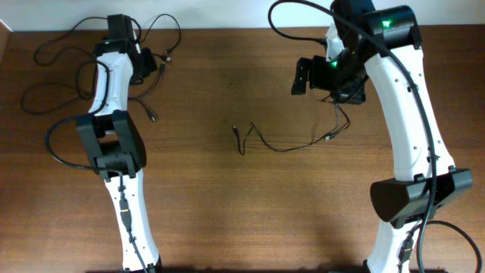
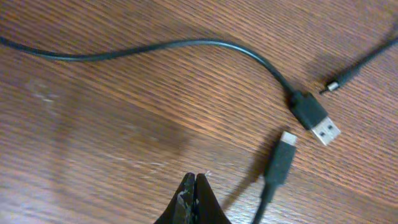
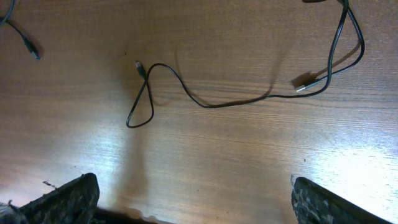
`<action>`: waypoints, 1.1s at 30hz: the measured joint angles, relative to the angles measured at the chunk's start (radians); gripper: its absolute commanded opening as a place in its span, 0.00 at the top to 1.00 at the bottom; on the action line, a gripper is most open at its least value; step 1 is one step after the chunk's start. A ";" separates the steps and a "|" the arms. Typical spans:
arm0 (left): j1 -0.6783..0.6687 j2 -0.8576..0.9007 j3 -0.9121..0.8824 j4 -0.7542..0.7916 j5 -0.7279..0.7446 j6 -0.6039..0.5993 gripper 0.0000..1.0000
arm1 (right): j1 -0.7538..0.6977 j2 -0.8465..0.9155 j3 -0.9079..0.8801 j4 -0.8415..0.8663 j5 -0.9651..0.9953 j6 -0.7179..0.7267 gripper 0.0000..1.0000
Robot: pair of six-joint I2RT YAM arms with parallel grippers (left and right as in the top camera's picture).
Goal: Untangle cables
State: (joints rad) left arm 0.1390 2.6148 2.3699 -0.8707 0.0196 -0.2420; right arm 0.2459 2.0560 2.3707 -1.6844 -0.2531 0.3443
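Over the wooden table [image 1: 227,205] the left claw [image 2: 194,182] is clenched on a black cable, the right claw [image 3: 194,182] spread wide.

The left arm [image 1: 114,144] runs from the lower left of the overhead frame to the upper left; the left gripper [image 2: 194,186] has its fingers pressed flat together at the bottom centre of its wrist view; the right arm [image 1: 405,106] climbs the right side; the right gripper [image 3: 193,199] is spread wide, fingers [image 3: 68,198] in the bottom corners.
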 measured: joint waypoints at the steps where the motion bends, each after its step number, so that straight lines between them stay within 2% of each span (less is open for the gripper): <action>1: -0.003 0.001 0.000 -0.001 0.003 0.000 1.00 | 0.000 0.000 0.000 0.000 0.000 0.000 0.02; 10: -0.008 0.006 0.000 -0.117 0.019 0.000 1.00 | 0.000 0.000 0.000 0.000 0.000 0.000 0.02; 17: -0.007 0.011 0.000 -0.169 0.193 0.097 1.00 | 0.000 0.000 0.000 0.000 0.000 0.000 0.01; 25: 0.027 0.013 0.024 -0.328 0.240 0.118 1.00 | 0.000 0.000 0.000 0.000 0.000 0.000 0.02; 28: 0.056 0.025 0.096 -0.393 0.239 0.119 1.00 | 0.000 0.000 0.000 0.000 0.000 0.000 0.02; 33: 0.084 0.034 0.408 -0.560 0.246 0.119 1.00 | 0.000 0.000 0.000 0.000 0.000 0.000 0.02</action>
State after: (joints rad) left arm 0.2230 2.6488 2.7777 -1.4307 0.2661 -0.1230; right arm 0.2459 2.0563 2.3707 -1.6848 -0.2531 0.3443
